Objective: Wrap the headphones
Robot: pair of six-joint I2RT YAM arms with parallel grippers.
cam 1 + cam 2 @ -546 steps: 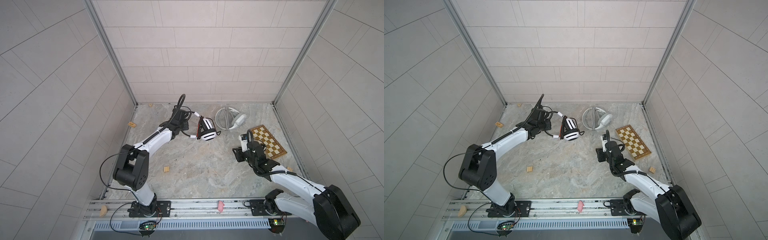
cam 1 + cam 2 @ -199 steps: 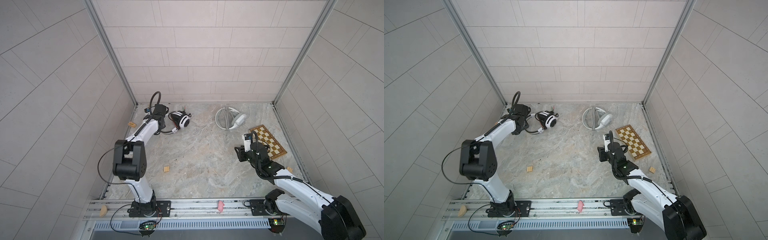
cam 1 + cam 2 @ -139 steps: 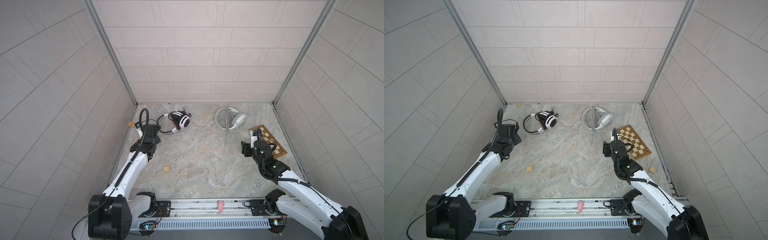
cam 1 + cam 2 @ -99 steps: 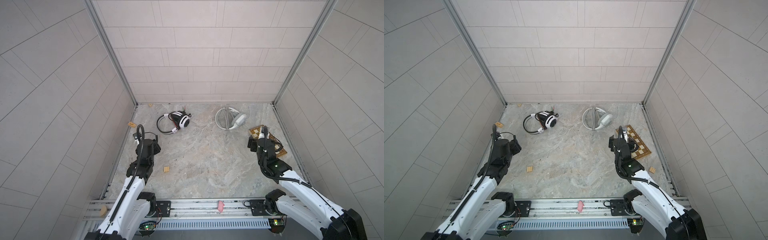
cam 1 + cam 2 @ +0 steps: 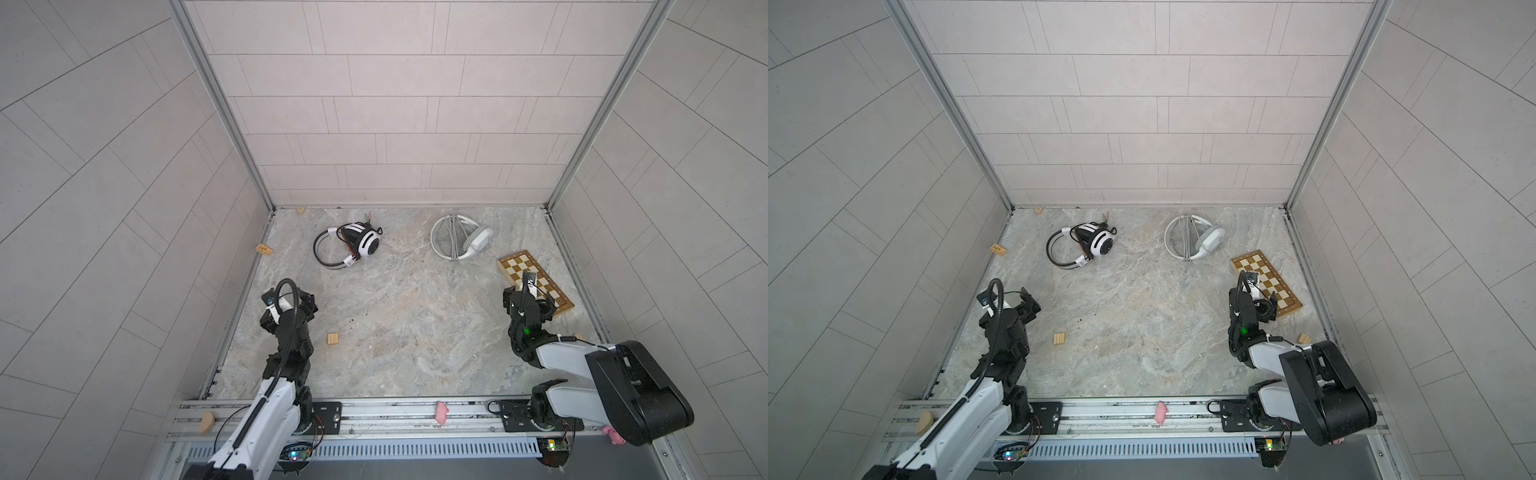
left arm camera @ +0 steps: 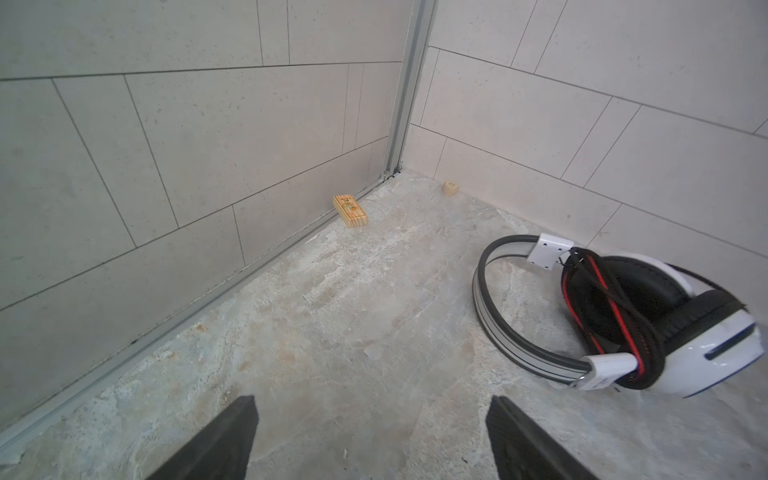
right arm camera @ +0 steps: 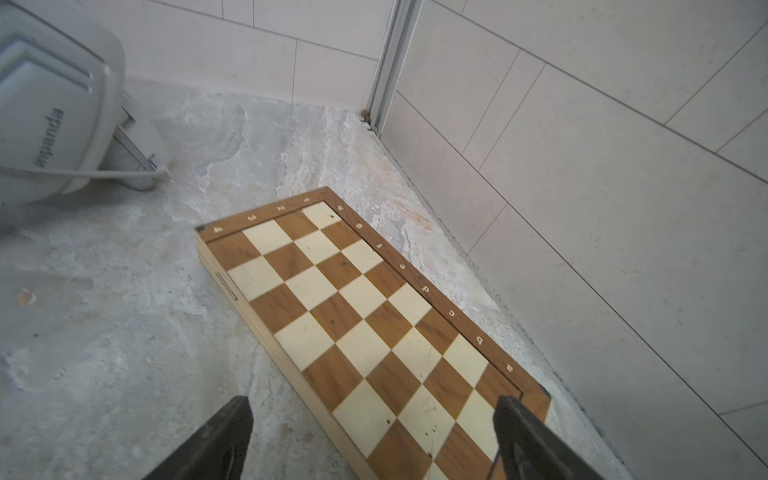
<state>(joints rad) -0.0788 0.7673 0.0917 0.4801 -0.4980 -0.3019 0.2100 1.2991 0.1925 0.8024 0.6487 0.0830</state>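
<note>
The white headphones [image 5: 360, 244] [image 5: 1096, 244] with black-striped round cups lie at the back left of the floor. In the left wrist view their black-red cable [image 6: 615, 320] is wound round the cups. The pale-grey headphones [image 5: 461, 237] [image 5: 1198, 240] lie at the back right with whitish cable across the headband; one cup [image 7: 50, 112] shows in the right wrist view. My left gripper [image 5: 289, 296] [image 5: 1009, 297] [image 6: 372, 403] hangs open and empty over bare floor, well short of the striped pair. My right gripper [image 5: 528, 297] [image 5: 1256, 297] [image 7: 372, 405] is open and empty over the near end of the chessboard.
A folded wooden chessboard [image 5: 536, 278] [image 5: 1266, 276] [image 7: 365, 311] lies by the right wall. Small wooden blocks [image 5: 333, 338] [image 5: 1059, 338] [image 6: 351, 211] lie on the marble floor and along the left wall. A pink scrap [image 5: 441, 411] sits on the front rail.
The left gripper let go of the striped headphones at the back left and drew back towards the front rail. The right arm also pulled back. Both grippers opened wide.
</note>
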